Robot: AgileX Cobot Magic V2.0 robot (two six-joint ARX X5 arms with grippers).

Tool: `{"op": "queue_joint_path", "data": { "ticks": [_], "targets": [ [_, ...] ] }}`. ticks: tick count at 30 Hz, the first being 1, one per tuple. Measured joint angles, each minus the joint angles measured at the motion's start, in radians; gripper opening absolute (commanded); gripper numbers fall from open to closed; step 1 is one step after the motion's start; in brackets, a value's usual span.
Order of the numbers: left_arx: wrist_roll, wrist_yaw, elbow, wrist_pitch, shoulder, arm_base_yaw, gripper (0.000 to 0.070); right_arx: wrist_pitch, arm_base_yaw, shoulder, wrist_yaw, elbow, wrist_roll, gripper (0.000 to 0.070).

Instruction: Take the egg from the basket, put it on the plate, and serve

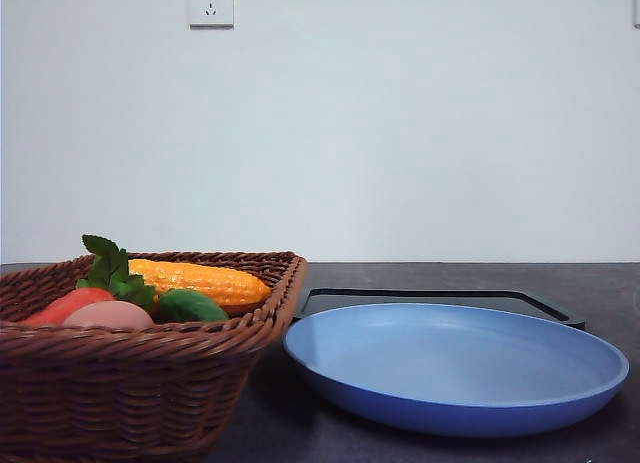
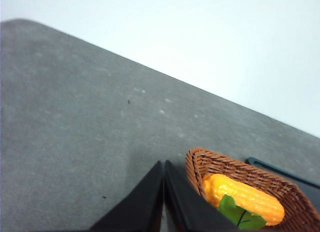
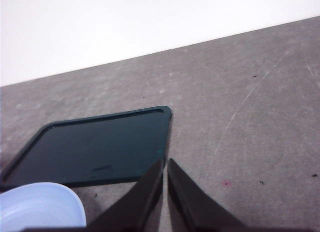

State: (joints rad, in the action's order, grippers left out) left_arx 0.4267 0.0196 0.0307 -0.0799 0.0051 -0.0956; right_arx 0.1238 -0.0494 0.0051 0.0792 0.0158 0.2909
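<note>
The small pinkish-tan oval egg [image 1: 108,315] lies inside the large brown woven wicker basket [image 1: 130,383], at its near side, touching a red-orange carrot-like vegetable [image 1: 66,305] with green leaves. A yellow corn cob [image 1: 200,281] lies behind them. The basket stands on the dark grey tabletop [image 3: 240,101], just beside the wide matte light-blue round plate [image 1: 455,368]. This adjacency keeps the transfer path short. The plate is bare and rests in front of a flat black rectangular tray [image 3: 92,149], which likely serves as the serving base.

The left tool [image 2: 164,192] has its fingers pressed together, holding nothing, and is positioned near a basket corner. The right tool [image 3: 165,192] is likewise closed and empty, near the tray edge. The transfer is judged not yet begun. The left tool, being nearer the basket, appears best placed to open and descend on the egg.
</note>
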Motion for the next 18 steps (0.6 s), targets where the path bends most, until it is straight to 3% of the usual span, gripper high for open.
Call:
{"op": "queue_joint_path", "data": {
  "ticks": [9,18],
  "targets": [
    [0.057,-0.012,0.000,-0.012,0.000,0.000,0.0000,0.059,0.000,0.000,-0.001,0.007,0.034,0.0000],
    [0.059,-0.058,0.115,-0.176,0.109,0.000,0.0000,0.214,0.000,0.060,0.000,0.198,0.058,0.0000]
  ]
}}
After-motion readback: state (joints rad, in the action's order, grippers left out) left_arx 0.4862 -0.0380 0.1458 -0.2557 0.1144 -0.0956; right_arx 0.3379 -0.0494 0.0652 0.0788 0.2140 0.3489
